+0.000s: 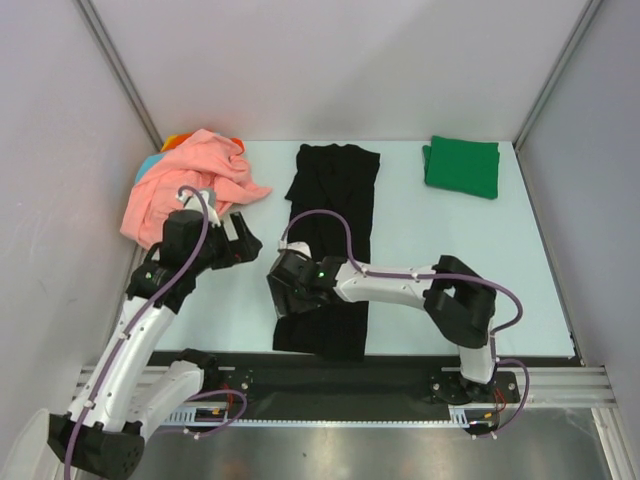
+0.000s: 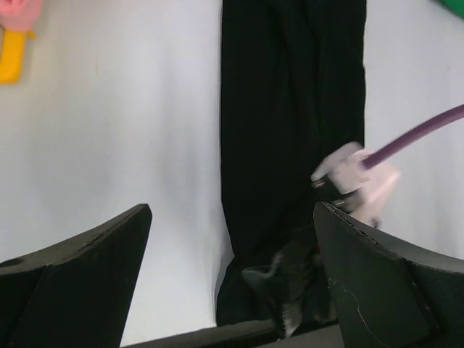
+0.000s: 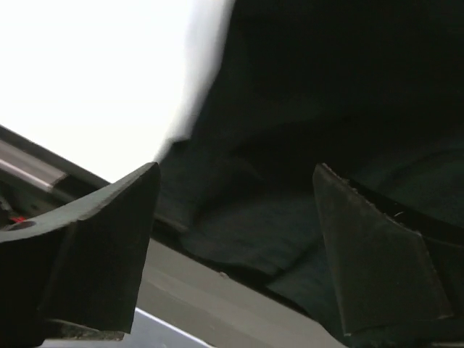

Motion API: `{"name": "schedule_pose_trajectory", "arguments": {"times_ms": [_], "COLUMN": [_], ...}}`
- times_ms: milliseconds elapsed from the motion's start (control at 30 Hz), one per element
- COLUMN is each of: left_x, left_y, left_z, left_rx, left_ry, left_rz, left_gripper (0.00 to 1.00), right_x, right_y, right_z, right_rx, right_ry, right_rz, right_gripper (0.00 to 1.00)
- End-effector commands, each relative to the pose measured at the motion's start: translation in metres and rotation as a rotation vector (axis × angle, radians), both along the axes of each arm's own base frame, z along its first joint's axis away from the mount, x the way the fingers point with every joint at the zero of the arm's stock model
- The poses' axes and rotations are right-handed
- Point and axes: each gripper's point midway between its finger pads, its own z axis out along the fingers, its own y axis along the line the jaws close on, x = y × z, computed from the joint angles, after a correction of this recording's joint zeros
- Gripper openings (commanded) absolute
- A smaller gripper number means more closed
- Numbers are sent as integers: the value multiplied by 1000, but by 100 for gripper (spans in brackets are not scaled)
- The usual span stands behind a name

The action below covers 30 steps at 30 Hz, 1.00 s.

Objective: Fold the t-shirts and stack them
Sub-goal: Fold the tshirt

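Observation:
A black t-shirt (image 1: 330,220) lies as a long narrow strip down the middle of the table; it also shows in the left wrist view (image 2: 290,109) and the right wrist view (image 3: 326,109). A folded green t-shirt (image 1: 462,166) lies at the back right. A crumpled salmon-pink t-shirt (image 1: 190,185) tops a pile at the back left, with orange and teal cloth (image 1: 168,147) under it. My left gripper (image 1: 245,243) (image 2: 232,217) is open and empty, left of the black shirt. My right gripper (image 1: 283,292) (image 3: 235,174) is open, low over the black shirt's near left edge.
The black rail (image 1: 330,375) runs along the table's near edge, just under the shirt's near end. Grey walls close the left, back and right sides. A strip of yellow cloth (image 2: 13,54) shows at the far left of the left wrist view.

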Motion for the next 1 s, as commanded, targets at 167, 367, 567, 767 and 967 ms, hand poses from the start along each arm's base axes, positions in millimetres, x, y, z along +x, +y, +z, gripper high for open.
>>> {"name": "schedule_pose_trajectory", "arguments": {"times_ms": [167,367,567,767,967], "left_x": [-42,-62,-78,-100,-115], "left_y": [-12,-35,-44,-52,-59], "left_z": [-55,-102,-132,-162,-173], "left_rx": [-76,-78,-114,-77,-91], "left_ry": [130,253,282,362,394], "left_rz": [-2,4,19,-19,-42], "left_gripper": [100,100,99,97,93], "right_x": [-14,-54,-75,-80,-88], "right_y": [-86,-133,-138,-138,-149], "right_z": [57,13,-17,-28,-36], "right_rx": [45,109,174,155,141], "right_ry": [-97,36,134,151,172], "right_rz": [-112,-169,-202,-199,-217], "right_gripper": [92,82,68,61,42]}}
